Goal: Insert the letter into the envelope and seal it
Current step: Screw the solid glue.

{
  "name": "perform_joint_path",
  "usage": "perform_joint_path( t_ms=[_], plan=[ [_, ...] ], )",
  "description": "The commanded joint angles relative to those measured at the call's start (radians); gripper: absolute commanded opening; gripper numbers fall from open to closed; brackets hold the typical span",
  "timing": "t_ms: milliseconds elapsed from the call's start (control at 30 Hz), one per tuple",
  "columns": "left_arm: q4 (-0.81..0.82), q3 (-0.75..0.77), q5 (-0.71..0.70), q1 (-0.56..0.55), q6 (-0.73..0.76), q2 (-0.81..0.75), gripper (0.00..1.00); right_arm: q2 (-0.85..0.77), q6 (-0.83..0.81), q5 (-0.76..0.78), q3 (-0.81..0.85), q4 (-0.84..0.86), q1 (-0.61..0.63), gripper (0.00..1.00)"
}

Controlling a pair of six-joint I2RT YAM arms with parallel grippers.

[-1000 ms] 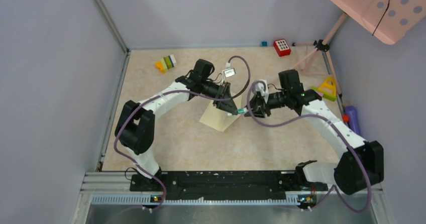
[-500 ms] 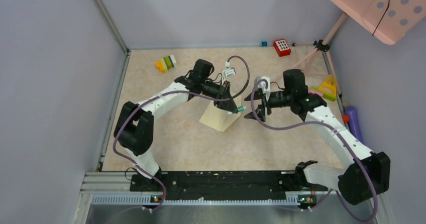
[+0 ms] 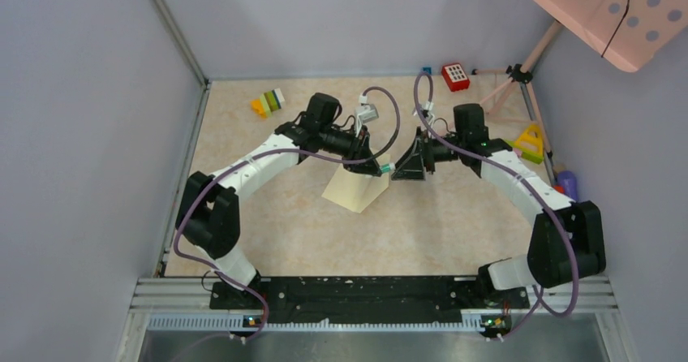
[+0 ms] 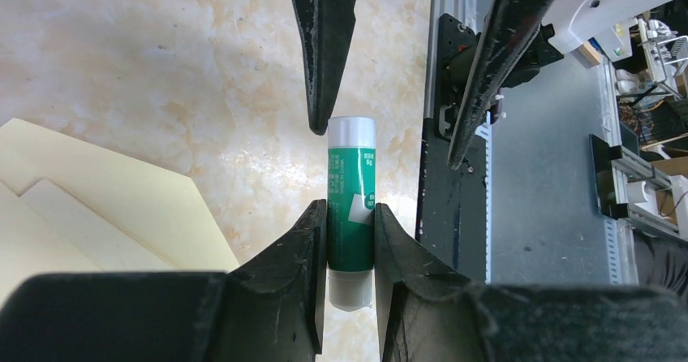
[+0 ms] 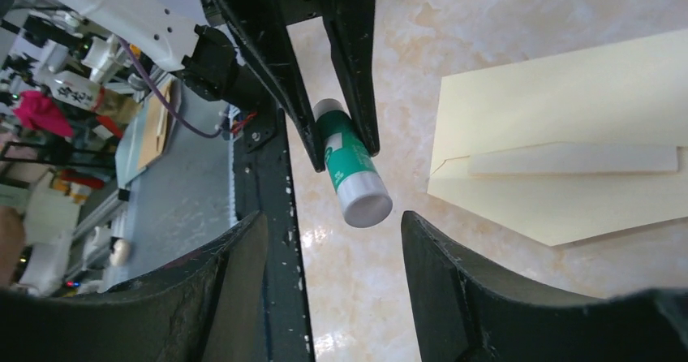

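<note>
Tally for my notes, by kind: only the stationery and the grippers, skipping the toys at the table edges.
envelope: 1
letter: 1
glue stick: 1
grippers: 2 (left gripper shut on the glue stick; right gripper open, its fingers on either side of the stick's free end)
Total: 5

Layout, referenced to envelope [image 3: 354, 191]
Glue stick [image 4: 350, 175] just beyond envelope's right corner, between left gripper [image 4: 350, 212] and right gripper [image 5: 333, 220].
</note>
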Motion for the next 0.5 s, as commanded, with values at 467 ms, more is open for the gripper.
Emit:
perform_joint_path(
  t_ms=[467],
  plan=[
    [-0.021, -0.004, -0.029, -0.017, 0.060, -0.043, 0.14, 0.121, 0.149, -0.094, 0.139, -0.011, -0.008, 0.20]
  ],
)
